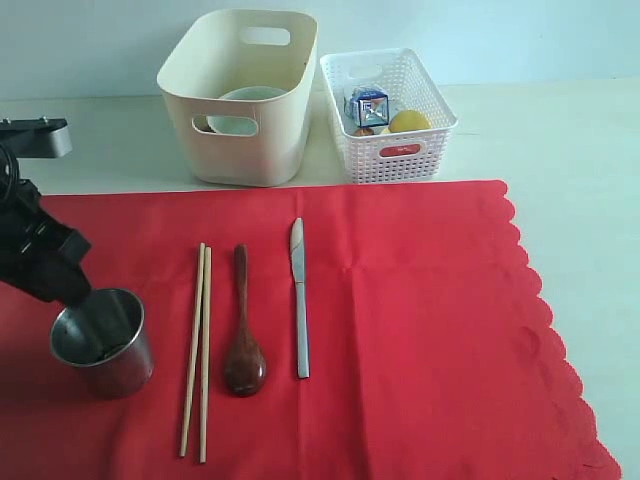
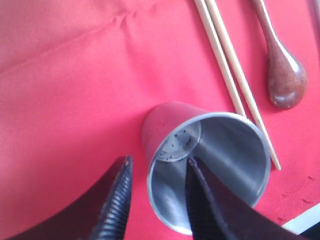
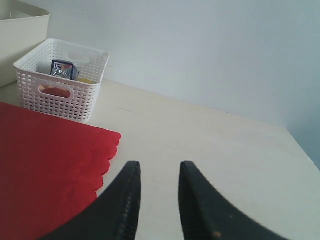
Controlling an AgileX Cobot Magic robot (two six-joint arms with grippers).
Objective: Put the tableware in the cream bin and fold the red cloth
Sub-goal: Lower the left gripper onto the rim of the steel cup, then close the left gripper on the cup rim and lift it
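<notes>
The steel cup [image 1: 100, 340] [image 2: 210, 150] stands upright on the red cloth [image 1: 420, 320] [image 2: 75, 100] at the front left. My left gripper [image 1: 75, 295] [image 2: 159, 160] is open and straddles its rim, one finger inside and one outside with a gap to the wall. To its right lie the chopsticks [image 1: 197, 350] [image 2: 235, 80], the dark wooden spoon [image 1: 243, 330] [image 2: 282, 75] and the knife [image 1: 299, 300]. The pale bowl [image 1: 250, 97] sits inside the cream bin [image 1: 240, 140] behind the cloth. My right gripper [image 3: 159, 167] hangs open and empty over bare table beside the cloth's scalloped edge [image 3: 107, 150].
A white lattice basket [image 1: 400, 150] [image 3: 60, 95] with a milk carton [image 1: 370, 105] and a lemon [image 1: 408, 122] stands right of the cream bin. Pale tabletop [image 1: 580, 200] runs along the cloth's right side.
</notes>
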